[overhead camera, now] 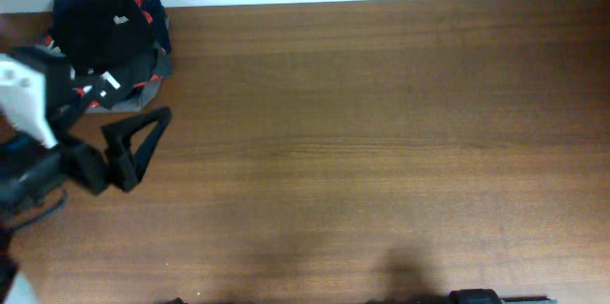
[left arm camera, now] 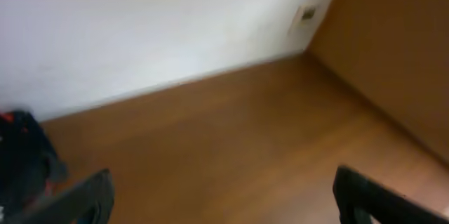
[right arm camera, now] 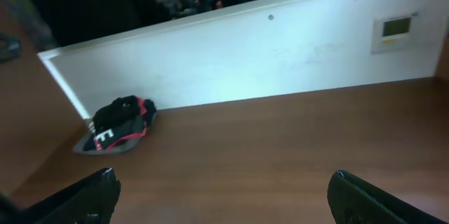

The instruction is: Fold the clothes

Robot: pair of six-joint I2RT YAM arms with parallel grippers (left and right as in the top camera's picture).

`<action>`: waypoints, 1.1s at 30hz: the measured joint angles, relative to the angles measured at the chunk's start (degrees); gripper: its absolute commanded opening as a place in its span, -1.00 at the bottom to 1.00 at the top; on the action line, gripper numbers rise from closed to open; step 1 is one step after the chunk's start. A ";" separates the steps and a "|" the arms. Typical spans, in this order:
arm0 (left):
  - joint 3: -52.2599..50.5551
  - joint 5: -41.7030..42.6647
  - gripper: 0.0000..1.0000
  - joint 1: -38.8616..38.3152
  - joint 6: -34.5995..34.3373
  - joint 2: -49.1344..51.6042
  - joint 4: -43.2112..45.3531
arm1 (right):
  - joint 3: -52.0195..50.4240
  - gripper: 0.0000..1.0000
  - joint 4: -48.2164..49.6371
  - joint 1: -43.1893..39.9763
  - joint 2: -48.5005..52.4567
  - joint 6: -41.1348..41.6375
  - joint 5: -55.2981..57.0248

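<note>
A bunched black T-shirt (overhead camera: 95,30) with a tiny white mark lies on top of a pile at the table's far left corner. It also shows in the right wrist view (right arm camera: 121,110) and, blurred, at the left edge of the left wrist view (left arm camera: 19,157). My left gripper (overhead camera: 141,144) is open and empty, just in front of the pile and apart from it; its fingers frame bare table (left arm camera: 224,199). My right gripper (right arm camera: 224,203) is open and empty over bare wood. Only a bit of the right arm (overhead camera: 477,296) shows at the table's front edge.
Under the T-shirt lie a black-and-red garment with white letters (overhead camera: 112,85) and a grey garment (overhead camera: 152,92). A white wall (right arm camera: 280,48) runs along the back edge of the wooden table (overhead camera: 381,132).
</note>
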 measured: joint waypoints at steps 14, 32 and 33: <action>-30.91 -8.00 0.99 -3.98 -15.76 -4.46 28.87 | -6.40 0.98 3.28 0.00 0.00 0.42 4.44; -13.31 -45.09 0.98 -47.34 -22.97 -2.45 12.24 | -10.25 0.98 7.74 0.00 0.00 0.37 4.87; -13.40 -47.52 0.98 -49.27 -23.61 -2.43 12.00 | -10.25 0.98 7.72 0.00 0.00 0.39 4.87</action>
